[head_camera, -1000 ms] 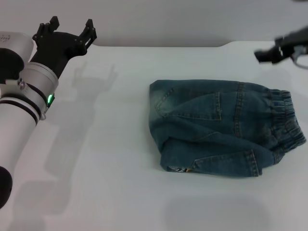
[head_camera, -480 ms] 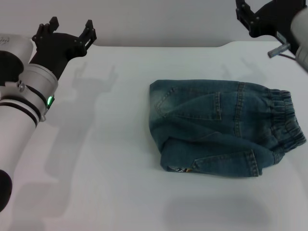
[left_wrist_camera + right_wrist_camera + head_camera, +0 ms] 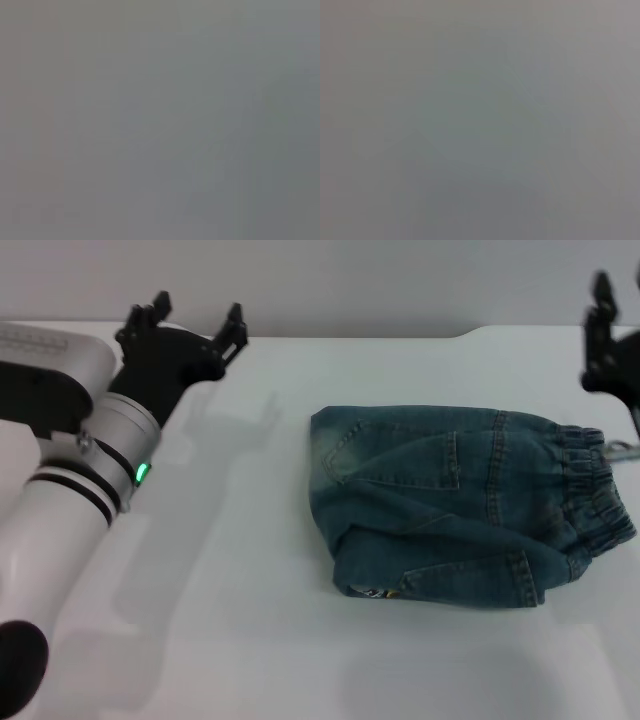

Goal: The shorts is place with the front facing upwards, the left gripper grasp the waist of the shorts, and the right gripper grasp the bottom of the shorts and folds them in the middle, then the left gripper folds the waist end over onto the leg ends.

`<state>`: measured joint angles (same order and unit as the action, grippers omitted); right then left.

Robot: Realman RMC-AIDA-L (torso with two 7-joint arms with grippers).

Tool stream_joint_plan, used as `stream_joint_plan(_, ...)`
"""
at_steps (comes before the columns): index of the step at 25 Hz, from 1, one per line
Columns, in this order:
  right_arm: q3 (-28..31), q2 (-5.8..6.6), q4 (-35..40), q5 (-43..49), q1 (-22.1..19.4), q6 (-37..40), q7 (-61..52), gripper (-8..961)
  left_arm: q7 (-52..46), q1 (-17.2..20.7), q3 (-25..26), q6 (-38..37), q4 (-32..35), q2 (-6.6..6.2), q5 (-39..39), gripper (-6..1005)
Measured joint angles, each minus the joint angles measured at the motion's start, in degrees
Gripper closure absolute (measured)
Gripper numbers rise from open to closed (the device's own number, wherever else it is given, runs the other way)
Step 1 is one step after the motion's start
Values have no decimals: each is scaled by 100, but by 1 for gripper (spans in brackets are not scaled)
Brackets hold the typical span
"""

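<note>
Head view: from above and behind the arms, facing forward and down across the white table [image 3: 250, 640], near enough to take in the shorts [image 3: 460, 505], the left gripper [image 3: 190, 325] at the far left and the right gripper [image 3: 610, 335] at the right edge. Left and right wrist views: only flat grey, direction and nearness not readable. No shared part of the scene recognisable between any two views.

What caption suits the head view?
Blue denim shorts lie folded on the white table, left claw open and right claw apart.
</note>
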<state>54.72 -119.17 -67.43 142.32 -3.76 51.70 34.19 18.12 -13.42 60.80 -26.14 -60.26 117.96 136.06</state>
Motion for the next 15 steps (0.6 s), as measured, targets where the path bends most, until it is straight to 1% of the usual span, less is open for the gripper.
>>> stream_joint_plan(2,-79,11,129,-126,-163,303,9,628,13,78,-164,-7,-111,0,1,150)
stream_joint_plan(3,-91,16,177,-140,-271,447,9,688,13,78,-164,-7,-111,0,1,150)
stream_joint_plan(4,-56,31,218,-136,-550,699,9,748,31,152,-269,-19,-182,-2,2,150)
stream_joint_plan(5,-56,31,218,-136,-550,699,9,765,31,180,-305,-43,-184,-2,0,150)
stream_joint_plan(8,60,37,309,-166,-919,929,-36,817,16,235,-421,-123,-174,-2,-9,150)
stream_joint_plan(9,104,36,373,-226,-1000,967,-97,834,5,278,-565,-188,-160,2,-27,150)
stream_joint_plan(12,161,36,613,-533,-1073,977,-310,885,3,308,-838,-210,-167,7,-35,150)
stream_joint_plan(14,175,39,773,-683,-1090,1019,-423,920,3,308,-838,-210,-167,7,-35,150)
stream_joint_plan(15,182,39,857,-747,-1094,1064,-483,937,2,246,-1143,-226,-102,26,-29,150)
